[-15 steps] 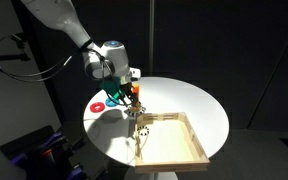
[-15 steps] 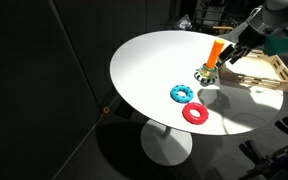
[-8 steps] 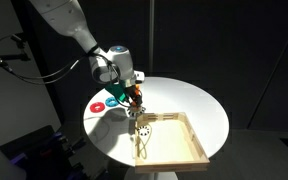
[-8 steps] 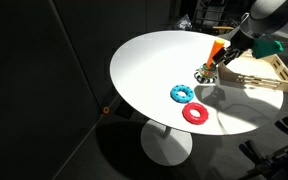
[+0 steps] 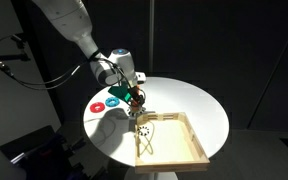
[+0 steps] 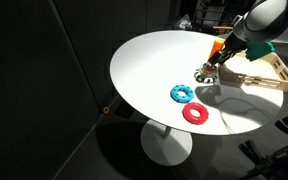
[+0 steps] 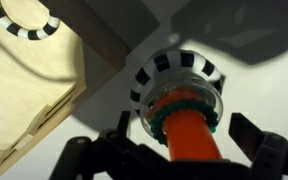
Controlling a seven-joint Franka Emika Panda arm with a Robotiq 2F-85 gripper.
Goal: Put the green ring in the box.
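Two dark fingers (image 7: 269,150) of mine flank the green ring (image 7: 157,121), one on each side of it. The ring lies right between my jaws, seen from the wrist as a thin green band around the end of an orange cylinder (image 7: 189,148). A black-and-white striped collar (image 7: 174,68) circles the ring in turn. My gripper (image 7: 182,132) stands wide, its fingers just outside the collar. Whether the pads touch the collar I cannot tell; they are blurred and in shadow.

In an exterior view the green ring (image 6: 205,70) sits low at my fingertips over the white round table (image 6: 149,55), just beside the near corner of the box (image 6: 269,74), outside its wall. The box is pale, smooth wood — shallow, square, with low straight walls (image 7: 96,42). A second striped ring (image 7: 24,22) lies on its floor.

The blue ring (image 6: 182,93) and the red ring (image 6: 195,113) lie flat on the table — matte discs with centre holes, close to each other and apart from my fingers. The tabletop is plain and brightly lit, and hard shadows fall across it.
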